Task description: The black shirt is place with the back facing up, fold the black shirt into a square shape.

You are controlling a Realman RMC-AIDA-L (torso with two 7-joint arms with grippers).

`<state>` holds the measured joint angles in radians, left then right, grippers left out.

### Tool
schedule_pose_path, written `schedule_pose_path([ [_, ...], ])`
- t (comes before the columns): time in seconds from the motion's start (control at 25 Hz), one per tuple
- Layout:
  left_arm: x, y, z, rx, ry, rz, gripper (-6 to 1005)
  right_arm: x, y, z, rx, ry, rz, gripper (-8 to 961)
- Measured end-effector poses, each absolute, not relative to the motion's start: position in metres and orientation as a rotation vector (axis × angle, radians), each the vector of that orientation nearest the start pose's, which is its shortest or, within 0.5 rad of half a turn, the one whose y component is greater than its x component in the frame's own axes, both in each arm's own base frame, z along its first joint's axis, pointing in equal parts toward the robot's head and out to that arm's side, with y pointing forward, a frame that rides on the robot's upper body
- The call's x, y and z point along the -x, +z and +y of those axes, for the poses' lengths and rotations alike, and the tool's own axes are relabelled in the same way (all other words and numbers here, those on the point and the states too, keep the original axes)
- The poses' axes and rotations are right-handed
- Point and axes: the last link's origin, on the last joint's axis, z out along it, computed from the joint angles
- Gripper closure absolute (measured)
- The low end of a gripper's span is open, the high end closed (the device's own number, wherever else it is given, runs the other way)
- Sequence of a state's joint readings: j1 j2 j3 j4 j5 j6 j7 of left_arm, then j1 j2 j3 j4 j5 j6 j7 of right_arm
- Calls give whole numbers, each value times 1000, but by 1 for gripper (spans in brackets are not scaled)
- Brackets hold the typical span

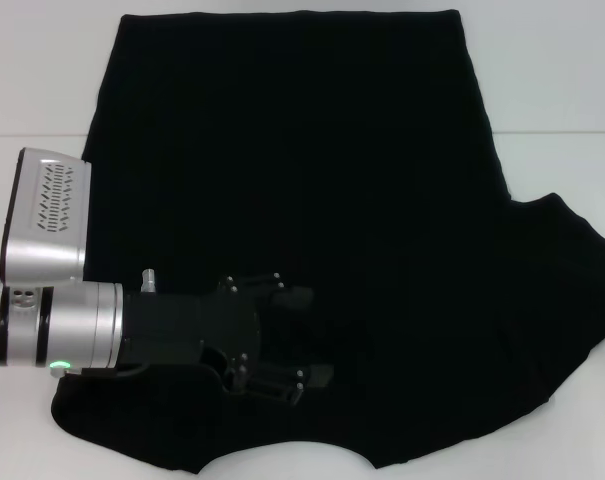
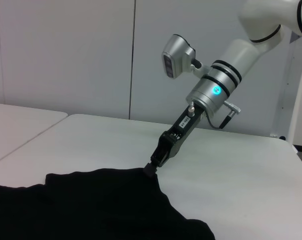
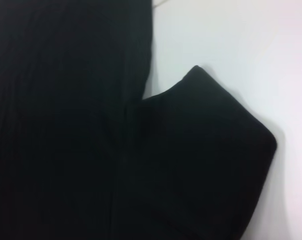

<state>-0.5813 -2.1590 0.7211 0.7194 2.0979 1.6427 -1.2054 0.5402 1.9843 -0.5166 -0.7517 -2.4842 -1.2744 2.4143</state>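
The black shirt [image 1: 332,180] lies spread flat on the table [image 1: 562,80] and covers most of it, from the far side to the near edge. Its neckline [image 1: 282,452] is at the near edge, and one sleeve [image 1: 572,290] sticks out to the right. The left gripper [image 1: 307,335] reaches in from the left, over the near left part of the shirt.

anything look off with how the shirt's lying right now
Yes: the black shirt lies lopsided. One sleeve still sticks out flat on the right, while the left side is already folded in, with the left gripper over it.
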Motion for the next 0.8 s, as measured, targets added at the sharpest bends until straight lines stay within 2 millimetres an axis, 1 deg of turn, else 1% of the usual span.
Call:
schedule_pose_path([
  [0.24,226,-31,320,2925,-668,-234,64,-367,74,344,1832,318,1811,945],
  [0.44,227,-32,319,2926,-669,-238,66,-372,81,342,1813,330,1802,944],
  [0.64,227,-33,319,2927,-671,-244,67,-368,82,346,1832,330,1783,944],
  [0.8,227,-33,318,2928,-672,-248,67,-360,79,351,1866,334,1768,943],
])
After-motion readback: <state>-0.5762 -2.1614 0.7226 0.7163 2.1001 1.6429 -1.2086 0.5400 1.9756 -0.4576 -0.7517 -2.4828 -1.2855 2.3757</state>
